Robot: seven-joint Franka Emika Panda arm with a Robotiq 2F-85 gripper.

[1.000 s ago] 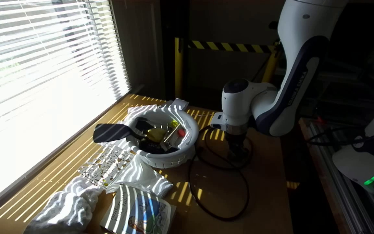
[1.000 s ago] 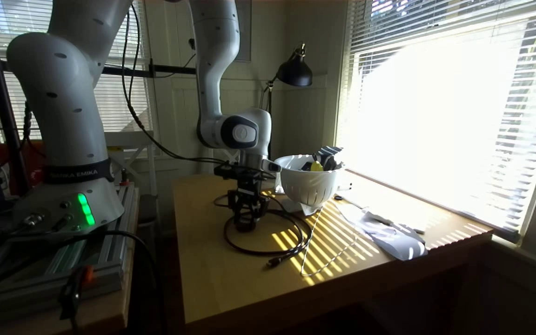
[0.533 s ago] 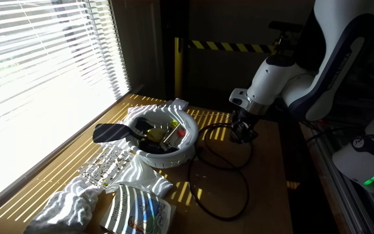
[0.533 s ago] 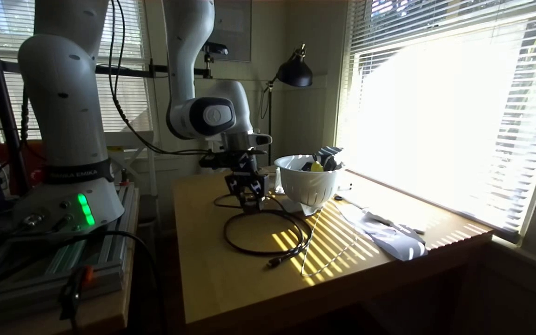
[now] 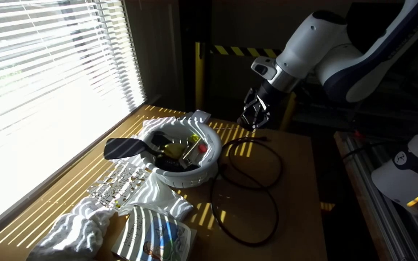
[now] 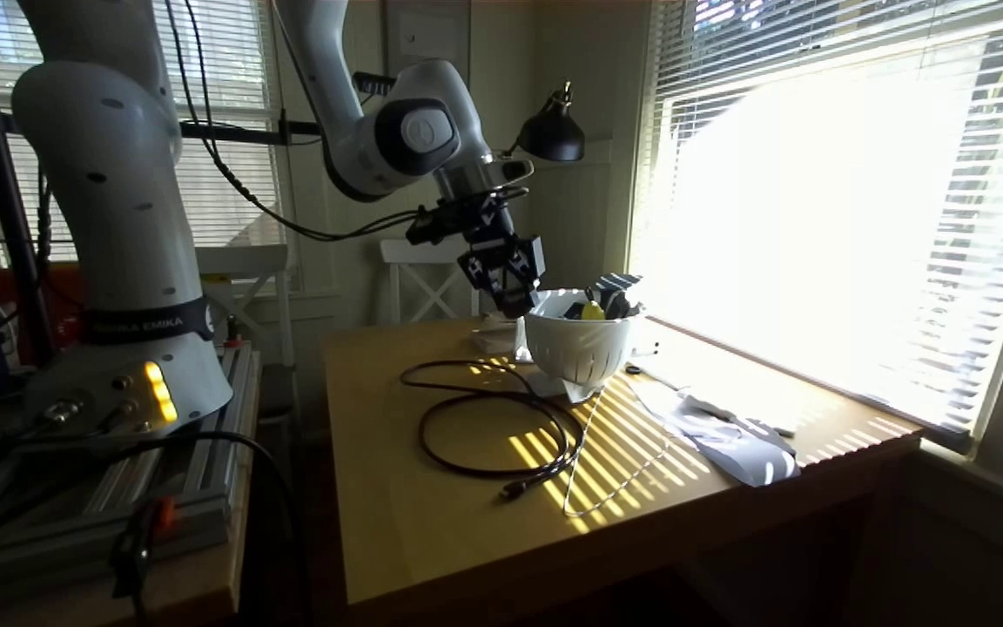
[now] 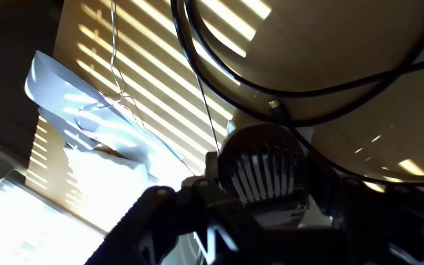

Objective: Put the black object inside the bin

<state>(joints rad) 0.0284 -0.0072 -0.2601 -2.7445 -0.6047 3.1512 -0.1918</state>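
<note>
My gripper is shut on a dark round object with a row of metal tines, the black object. In an exterior view my gripper is raised and tilted above the table, to the right of the bin. In an exterior view my gripper is beside the bin's rim, and the held object shows as a dark lump at the fingertips. The bin is a round white tub with slots, also in an exterior view. It holds a black spatula, a yellow item and other things.
A looped black cable lies on the table beside the bin. A book, a white cloth and a clear bag lie in front of it. Pale paper and a thin string lie near the window. A lamp stands behind.
My gripper has risen from low over the cable loops, tilted, and moved toward the bin's level and its rim with the object. The base light has turned from green to yellow.
</note>
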